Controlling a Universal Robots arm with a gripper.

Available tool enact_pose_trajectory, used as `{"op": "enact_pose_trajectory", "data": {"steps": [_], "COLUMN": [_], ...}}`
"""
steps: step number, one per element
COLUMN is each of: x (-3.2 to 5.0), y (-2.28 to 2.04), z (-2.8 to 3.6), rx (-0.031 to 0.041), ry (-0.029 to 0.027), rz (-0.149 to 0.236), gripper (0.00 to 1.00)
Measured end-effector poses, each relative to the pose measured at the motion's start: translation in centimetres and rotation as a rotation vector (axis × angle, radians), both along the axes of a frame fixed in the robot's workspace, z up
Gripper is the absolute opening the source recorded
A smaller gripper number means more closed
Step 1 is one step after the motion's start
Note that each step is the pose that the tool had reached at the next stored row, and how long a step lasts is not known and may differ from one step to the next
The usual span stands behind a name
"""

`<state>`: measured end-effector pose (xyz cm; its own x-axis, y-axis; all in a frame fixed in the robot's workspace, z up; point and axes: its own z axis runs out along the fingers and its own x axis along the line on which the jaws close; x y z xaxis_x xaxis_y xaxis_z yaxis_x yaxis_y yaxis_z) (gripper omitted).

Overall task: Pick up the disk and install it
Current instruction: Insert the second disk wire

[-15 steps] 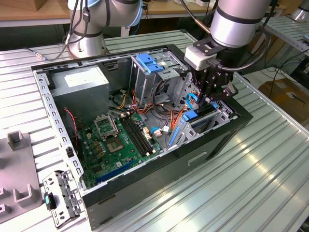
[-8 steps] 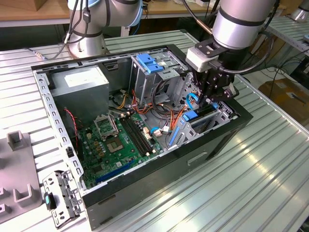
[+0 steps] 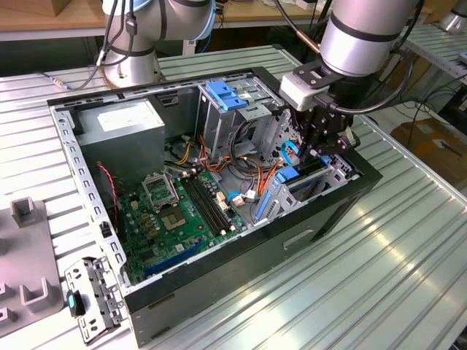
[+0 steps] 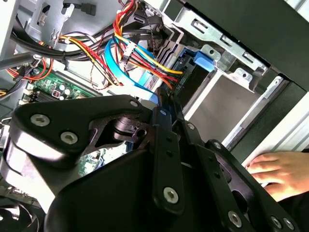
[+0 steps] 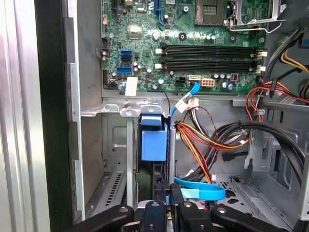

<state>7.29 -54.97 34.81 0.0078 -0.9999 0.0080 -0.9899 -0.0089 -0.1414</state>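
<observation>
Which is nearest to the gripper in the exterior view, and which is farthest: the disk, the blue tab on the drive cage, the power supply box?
1. The disk, directly below the gripper, standing in its bay.
2. The blue tab, toward the exterior view's left.
3. The power supply box, farthest left.

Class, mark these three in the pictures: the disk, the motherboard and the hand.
disk [image 5: 153, 145]: first wrist view, on its blue side rail.
motherboard [image 5: 145, 53]: first wrist view, on bare green board.
hand [image 4: 277, 171]: second wrist view, on the middle of the hand.

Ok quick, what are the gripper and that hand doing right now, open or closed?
Gripper: cannot be told.
Person's hand: open, resting flat, holding nothing.
</observation>
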Motion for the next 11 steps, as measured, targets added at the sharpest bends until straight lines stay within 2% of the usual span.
{"op": "enact_pose_trajectory", "data": {"steps": [11], "x": [0.08], "y": [-0.27], "z": [-0.20], "rx": [0.0002], "ry": [-0.0001], "rz": [-0.005], "gripper": [0.16]}}
